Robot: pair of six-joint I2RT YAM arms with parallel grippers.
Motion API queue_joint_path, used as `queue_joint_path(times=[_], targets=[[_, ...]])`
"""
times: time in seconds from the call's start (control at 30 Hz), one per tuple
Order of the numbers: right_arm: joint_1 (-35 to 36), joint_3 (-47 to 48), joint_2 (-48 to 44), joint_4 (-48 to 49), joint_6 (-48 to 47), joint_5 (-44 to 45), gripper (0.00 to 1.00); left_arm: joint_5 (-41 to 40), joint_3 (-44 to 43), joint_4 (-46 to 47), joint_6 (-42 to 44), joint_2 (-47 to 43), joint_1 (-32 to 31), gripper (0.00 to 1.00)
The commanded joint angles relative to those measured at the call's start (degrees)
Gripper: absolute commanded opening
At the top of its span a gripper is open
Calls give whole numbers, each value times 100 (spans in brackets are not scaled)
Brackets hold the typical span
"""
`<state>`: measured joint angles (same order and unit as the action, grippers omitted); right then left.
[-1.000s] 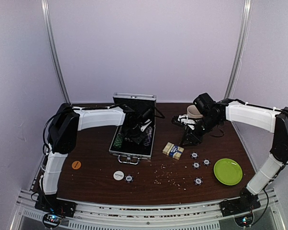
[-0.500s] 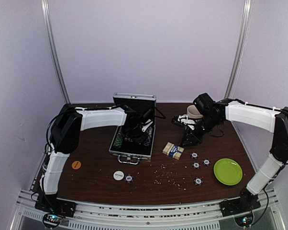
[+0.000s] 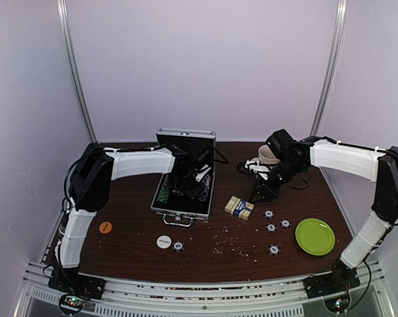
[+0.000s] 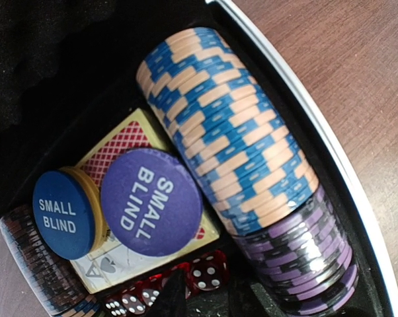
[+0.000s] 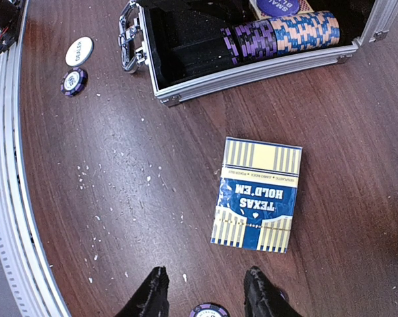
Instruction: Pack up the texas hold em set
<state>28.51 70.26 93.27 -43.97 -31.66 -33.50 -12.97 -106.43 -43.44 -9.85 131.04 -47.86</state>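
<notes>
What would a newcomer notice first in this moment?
The open silver case in the middle draws the eye, with blue-and-cream chips and purple chips packed in a row along one side. A blue-cream card deck lies flat just right of it, and a lime green plate sits toward the near right.

The case [image 5: 252, 71] has a ribbed silver metal rim and a matt black foam lining [image 4: 47, 39]. The chips [image 4: 238, 152] look like smooth, glossy plastic, the deck [image 5: 255, 198] like printed card, and the worktop [image 5: 119, 198] like dark, lightly sheened wood.
</notes>
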Motion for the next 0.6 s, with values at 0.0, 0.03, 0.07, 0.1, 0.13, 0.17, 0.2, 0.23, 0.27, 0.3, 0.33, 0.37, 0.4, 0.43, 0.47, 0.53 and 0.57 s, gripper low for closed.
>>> queue_joint_path(times=[0.0, 0.03, 0.07, 0.1, 0.13, 0.17, 0.2, 0.23, 0.27, 0.3, 0.33, 0.37, 0.4, 0.43, 0.47, 0.53, 0.57], targets=[[-8, 181, 61, -66, -27, -47, 40, -143, 47, 45, 9, -242, 48, 25], [-5, 181, 57, -68, -25, -56, 40, -144, 109, 46, -3, -363, 44, 25], [-2, 181, 68, -66, -24, -60, 40, -126, 200, 46, -19, -499, 46, 25], [-3, 180, 67, -67, -24, -67, 40, -106, 299, 46, -36, -675, 36, 25], [-4, 188, 68, -67, -24, -69, 40, -52, 422, 42, -36, -849, 36, 25], [-4, 196, 78, -81, -22, -76, 40, 54, 563, 50, -22, -1052, 38, 25], [-4, 197, 90, -80, -24, -72, 40, 161, 701, 58, -19, -1267, 32, 25], [-4, 203, 97, -90, -20, -82, 40, 249, 876, 67, -22, -1470, 24, 25], [-4, 212, 95, -105, -32, -86, 40, 367, 1073, 68, -18, -1698, 11, 25], [4, 223, 97, -116, -32, -95, 40, 487, 1283, 65, -6, -1994, 8, 25], [5, 229, 101, -120, -33, -103, 40, 583, 1513, 64, -5, -2201, 3, 25], [5, 233, 93, -120, -33, -112, 40, 677, 1742, 56, -3, -2433, -2, 25], [12, 230, 89, -121, -38, -118, 40, 809, 2008, 62, 3, -2634, -13, 27], [14, 233, 87, -116, -42, -115, 40, 967, 2343, 55, 26, -2848, -24, 29], [22, 234, 100, -120, -53, -105, 40, 1088, 2566, 33, 41, -3037, -53, 33], [39, 242, 124, -130, -56, -97, 40, 1233, 2942, -150, 64, -3301, -153, 45], [48, 243, 132, -130, -59, -88, 40, 1290, 3118, -275, 96, -3395, -224, 55]])
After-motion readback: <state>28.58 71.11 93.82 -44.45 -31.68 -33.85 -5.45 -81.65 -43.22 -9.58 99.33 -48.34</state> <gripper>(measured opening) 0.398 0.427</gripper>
